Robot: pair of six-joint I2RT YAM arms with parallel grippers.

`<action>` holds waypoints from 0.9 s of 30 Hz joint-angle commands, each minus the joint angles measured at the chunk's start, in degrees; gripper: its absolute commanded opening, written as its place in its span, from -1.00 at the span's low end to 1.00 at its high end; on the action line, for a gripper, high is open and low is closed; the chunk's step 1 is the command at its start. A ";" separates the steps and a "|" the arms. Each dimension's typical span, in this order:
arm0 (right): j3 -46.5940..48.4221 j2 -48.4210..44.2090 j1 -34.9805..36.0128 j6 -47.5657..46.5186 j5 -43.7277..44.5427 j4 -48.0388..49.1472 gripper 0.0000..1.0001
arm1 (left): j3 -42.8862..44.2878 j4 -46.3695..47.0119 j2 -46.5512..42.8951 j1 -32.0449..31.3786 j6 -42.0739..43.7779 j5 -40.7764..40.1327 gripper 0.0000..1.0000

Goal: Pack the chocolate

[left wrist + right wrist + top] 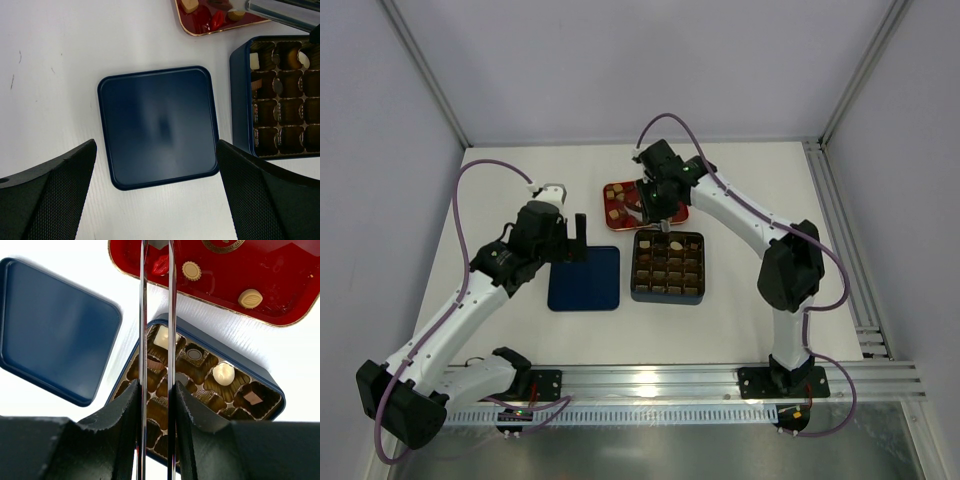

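From my seat, the left fingers (50, 200) hang spread wide and grasping nothing above the blue lid (157, 127), which lies flat on the bench (740, 330) about midway between its near and far edges, on the left-hand side. Just beside it, towards the right edge, stands the gridded box (240, 100), lid off. I count roughly five pieces of chocolate (223, 373) seated in its cells, all in the rows toward the far edge; the nearer rows look empty.

Over the box's far side the right fingers (115, 430) are clenched on a pair of metal tongs (143, 315). The tips run out of the wrist view, so I cannot tell whether they carry a piece.

Farther on, towards the far edge, sits the red tray (280, 270) with several loose pieces (250, 298) on it, tan ones and a red one.

I'd judge the packing barely started: most cells are unfilled, the tray is not cleared, and the lid is not yet on.
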 commanded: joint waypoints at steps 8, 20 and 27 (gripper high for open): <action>0.66 -6.64 -1.17 0.75 0.73 1.17 -0.36 | 0.84 0.34 -0.69 -0.08 -0.08 0.20 1.00; -7.77 -17.88 -1.61 1.62 2.65 0.82 -0.36 | 0.84 0.43 -0.86 -0.17 -0.16 0.55 0.99; -21.90 -31.41 -1.79 3.64 3.72 0.64 -0.36 | 0.92 0.43 -0.95 -0.17 -0.25 0.73 0.99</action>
